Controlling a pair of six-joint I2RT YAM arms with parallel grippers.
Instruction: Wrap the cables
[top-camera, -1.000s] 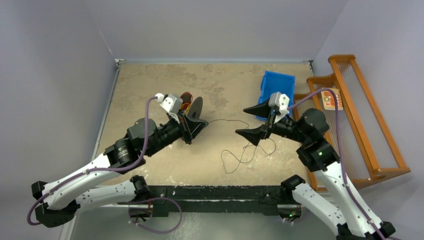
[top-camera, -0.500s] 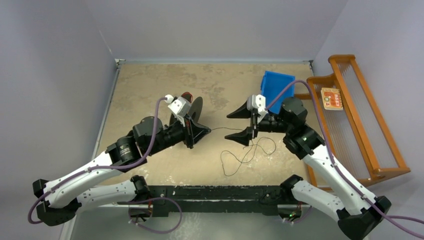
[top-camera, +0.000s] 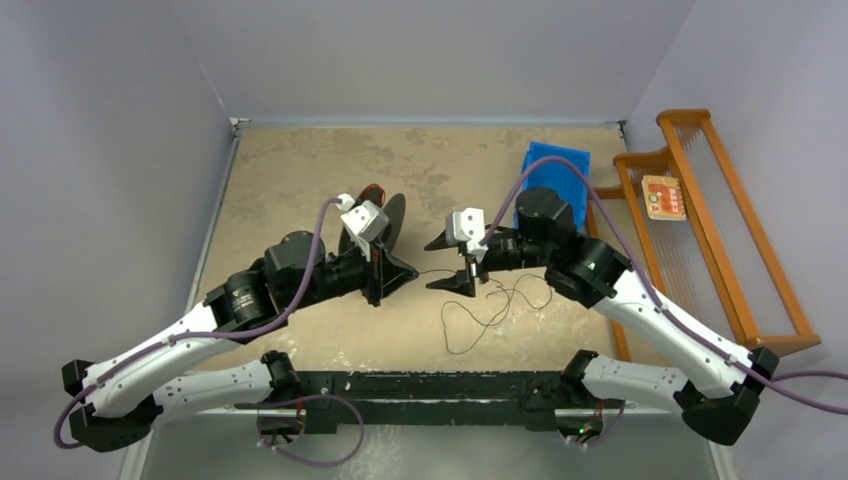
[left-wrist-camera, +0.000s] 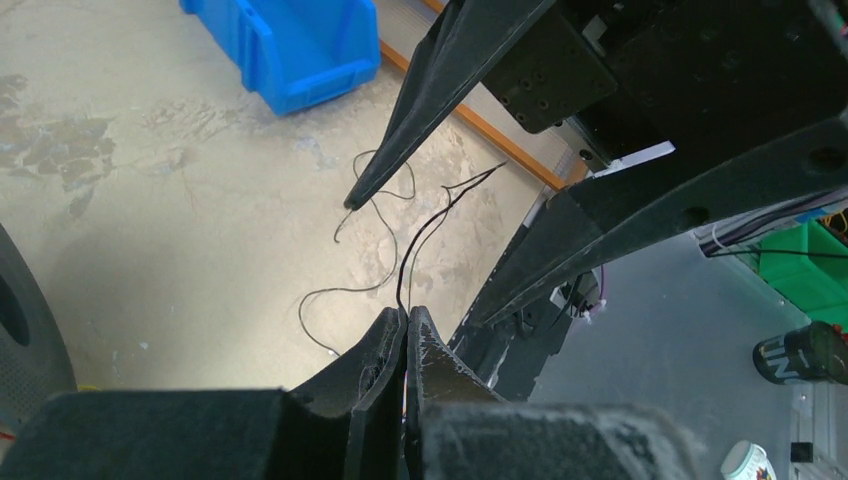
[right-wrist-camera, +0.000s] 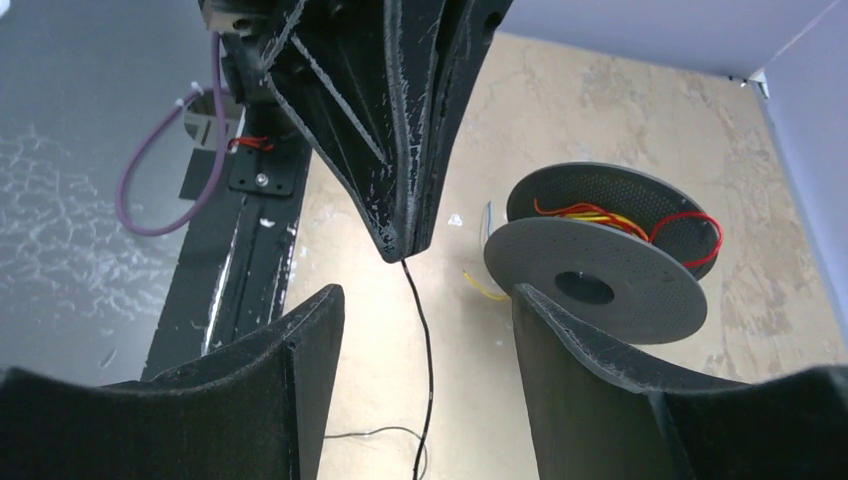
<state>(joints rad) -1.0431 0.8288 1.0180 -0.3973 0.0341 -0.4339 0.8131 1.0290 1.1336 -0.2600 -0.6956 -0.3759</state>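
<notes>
The left pincer (left-wrist-camera: 407, 315) is clenched on the black strand (right-wrist-camera: 426, 330), which trails in loose loops across the table (top-camera: 300, 170). The right pincer (right-wrist-camera: 425, 300) stands released, one finger on either side of that strand, just beside the left tip. The coloured strands (right-wrist-camera: 600, 212) sit wound on the spool (right-wrist-camera: 585, 285).

Risk: the strand is hair-thin. It may slip out if the fingers close off-centre, and the loops may knot if drawn taut.

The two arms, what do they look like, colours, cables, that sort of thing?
Both the left arm and right arm have white link shells with black joints. A purple cable runs loosely along each. Each wrist carries a small white camera block. The left gripper and right gripper are matte black, with two long fingers tapering to points.
</notes>
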